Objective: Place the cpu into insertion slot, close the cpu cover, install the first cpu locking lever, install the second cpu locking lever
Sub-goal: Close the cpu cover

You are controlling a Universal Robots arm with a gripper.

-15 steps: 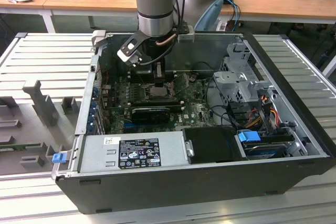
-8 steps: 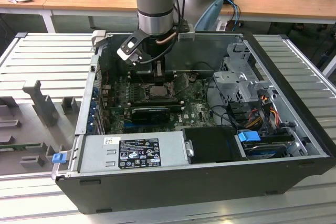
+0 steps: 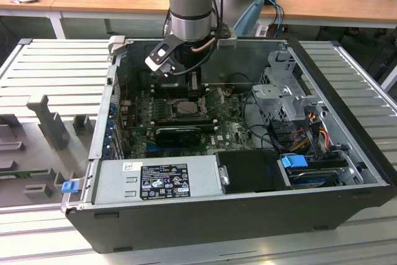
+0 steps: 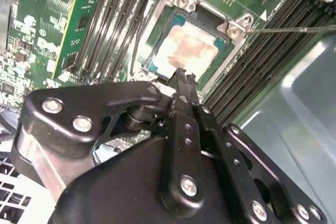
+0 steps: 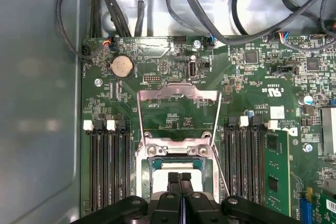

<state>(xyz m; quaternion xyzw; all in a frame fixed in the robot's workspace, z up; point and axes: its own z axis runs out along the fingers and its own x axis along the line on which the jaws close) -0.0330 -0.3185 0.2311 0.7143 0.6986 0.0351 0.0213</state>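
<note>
The gripper [image 5: 181, 176], fingers pressed together, hangs close over the cpu [image 4: 186, 51] in the insertion slot [image 5: 143, 177] — hardly any room beneath the jaws. Just beyond them the cpu cover [image 5: 178, 111] stands raised, barring that way. Low memory slots [image 5: 105, 166] flank the jaws; an upright memory card [image 5: 275, 171] walls one side — overhead is open.

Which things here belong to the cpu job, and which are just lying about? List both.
Job in hand:
cpu, lying in the insertion slot
cpu cover, swung open
locking lever
gripper, shut, tips at the cpu's edge

Lying about:
memory slots
coin battery
cables
power supply
black card
</note>
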